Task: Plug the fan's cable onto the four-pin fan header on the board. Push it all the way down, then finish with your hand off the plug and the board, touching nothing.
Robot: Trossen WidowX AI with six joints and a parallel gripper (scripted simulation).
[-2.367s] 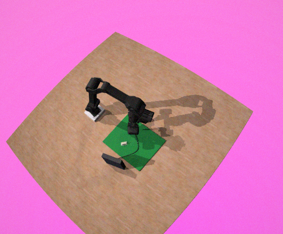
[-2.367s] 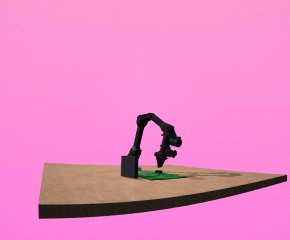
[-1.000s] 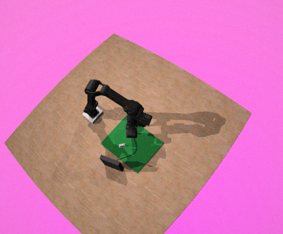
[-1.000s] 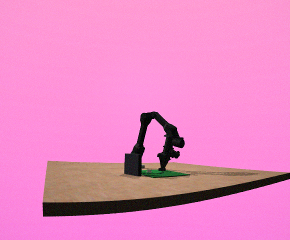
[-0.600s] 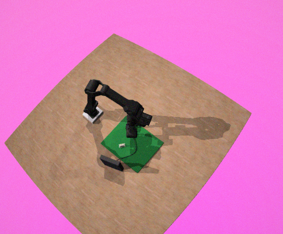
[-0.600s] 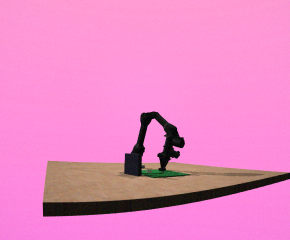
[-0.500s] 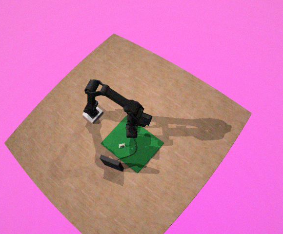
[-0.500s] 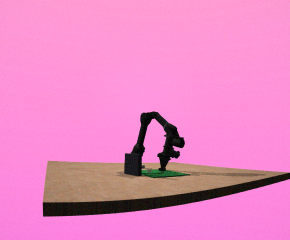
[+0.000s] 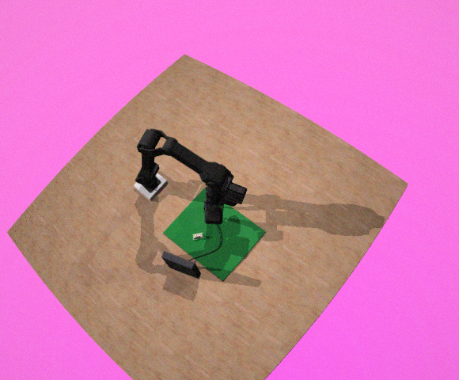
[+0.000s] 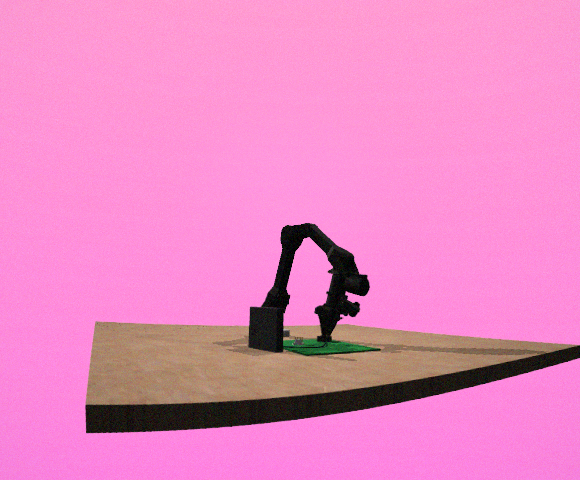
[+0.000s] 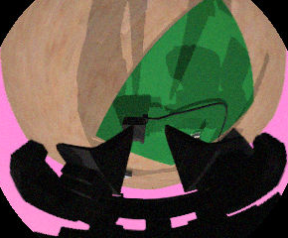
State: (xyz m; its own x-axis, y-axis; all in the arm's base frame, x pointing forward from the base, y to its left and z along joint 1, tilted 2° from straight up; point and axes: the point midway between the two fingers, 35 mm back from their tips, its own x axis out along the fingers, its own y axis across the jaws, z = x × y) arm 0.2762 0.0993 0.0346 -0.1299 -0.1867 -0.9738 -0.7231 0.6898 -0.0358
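Note:
The green board (image 9: 180,229) (image 10: 355,348) (image 11: 240,69) lies flat on the table. The small whitish header (image 9: 197,236) (image 10: 298,341) (image 11: 196,135) stands on it. The dark plug (image 11: 134,120) lies on the board, away from the header; in the top view the gripper hides it. The thin dark cable (image 9: 221,239) (image 11: 225,121) curves from it to the upright dark fan (image 9: 180,264) (image 10: 265,329). My gripper (image 10: 325,334) (image 11: 149,128) points down, part-open, with nothing held. Its fingertips are low over the board, close to the plug, which appears near the left fingertip; contact cannot be told.
The wooden table (image 9: 303,172) (image 10: 176,372) (image 11: 40,74) carries everything. The white arm base (image 9: 160,188) stands behind the board. The fan stands beside the board's edge near the header, and the cable loops over the board between fan and plug. Arm shadows cross board and table.

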